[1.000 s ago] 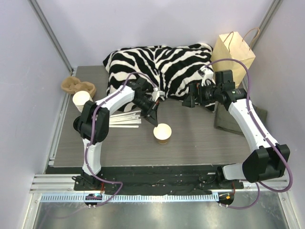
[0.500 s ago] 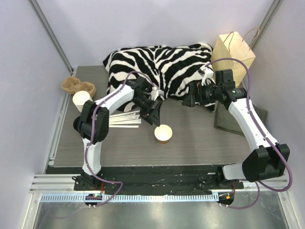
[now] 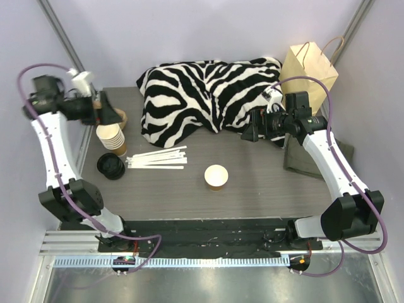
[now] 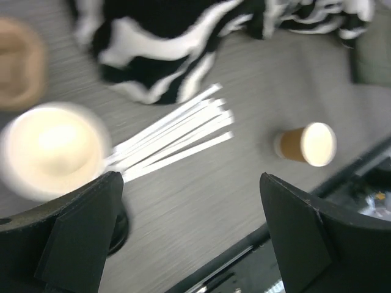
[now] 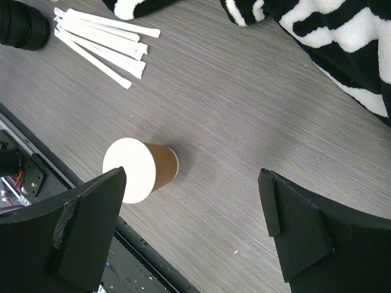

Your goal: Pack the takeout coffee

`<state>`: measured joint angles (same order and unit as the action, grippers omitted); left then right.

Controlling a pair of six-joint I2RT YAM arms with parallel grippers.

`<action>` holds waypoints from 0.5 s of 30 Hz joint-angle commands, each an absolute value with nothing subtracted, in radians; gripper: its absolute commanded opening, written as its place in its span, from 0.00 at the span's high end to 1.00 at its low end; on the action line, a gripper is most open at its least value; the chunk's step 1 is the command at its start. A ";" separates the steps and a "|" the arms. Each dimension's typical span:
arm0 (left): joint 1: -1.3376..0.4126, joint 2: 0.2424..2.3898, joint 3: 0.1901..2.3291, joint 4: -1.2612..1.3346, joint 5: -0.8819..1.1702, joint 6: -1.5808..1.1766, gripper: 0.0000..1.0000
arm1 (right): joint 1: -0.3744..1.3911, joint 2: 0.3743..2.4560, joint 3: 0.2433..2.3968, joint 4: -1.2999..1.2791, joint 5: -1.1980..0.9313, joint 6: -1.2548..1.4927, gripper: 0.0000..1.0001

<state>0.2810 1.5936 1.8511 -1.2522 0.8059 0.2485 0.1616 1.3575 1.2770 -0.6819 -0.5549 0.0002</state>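
No lidded takeout coffee shows. A lone brown paper cup (image 3: 215, 176) without a lid stands upright mid-table, also seen in the left wrist view (image 4: 305, 144) and the right wrist view (image 5: 139, 170). My left gripper (image 3: 115, 116) hangs open at the far left, just above a stack of lidless paper cups (image 3: 112, 137); nothing sits between its fingers (image 4: 189, 226). My right gripper (image 3: 247, 134) is open and empty at the zebra cloth's right edge, up and to the right of the lone cup (image 5: 192, 226).
Black lids (image 3: 110, 166) lie below the cup stack, and white paper strips (image 3: 158, 158) beside them. A zebra-print cloth (image 3: 208, 95) fills the back. A kraft paper bag (image 3: 308, 66) stands back right. A brown cup carrier (image 3: 91, 112) sits far left.
My left gripper opened beside the lone cup, then the arm swung far left to the cup stack. The lone cup stays on the table. The right arm has not moved.
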 commanded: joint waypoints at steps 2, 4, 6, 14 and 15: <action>0.585 1.481 1.735 -1.664 0.836 0.573 0.00 | 0.164 1.345 1.316 -0.667 -0.583 -0.021 0.00; 0.610 1.431 1.666 -1.663 0.773 0.664 0.00 | 0.164 1.342 1.315 -0.664 -0.584 -0.021 0.00; 0.609 1.381 1.617 -1.643 0.697 0.707 0.00 | 0.163 1.339 1.305 -0.663 -0.586 -0.025 0.00; 0.569 1.456 1.531 -1.634 0.623 0.741 0.20 | 0.163 1.351 1.282 -0.638 -0.617 -0.008 0.00; 0.551 1.454 1.493 -1.603 0.599 0.688 0.26 | 0.166 1.351 1.282 -0.637 -0.617 -0.006 0.00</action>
